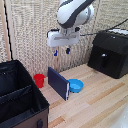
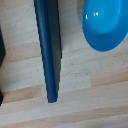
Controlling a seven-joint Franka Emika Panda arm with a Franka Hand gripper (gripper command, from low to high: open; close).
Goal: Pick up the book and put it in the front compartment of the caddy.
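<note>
Book (image 1: 58,83) stands upright on its edge on the wooden table (image 1: 100,100), free of any grip, with the blue bowl (image 1: 75,85) just beside it at 3 o'clock, the red cup (image 1: 39,80) near at 9 o'clock and the caddy (image 1: 20,97) (black fabric, dividers visible) at 8 o'clock in the exterior view. Gripper (image 1: 61,51) hangs well above the book at 12 o'clock, its jaws apart and holding nothing. In the wrist view the book's top edge (image 2: 48,50) appears as a narrow dark band, apart from the bowl (image 2: 105,25); a dark object (image 1: 109,52) sits at 9 o'clock.
</note>
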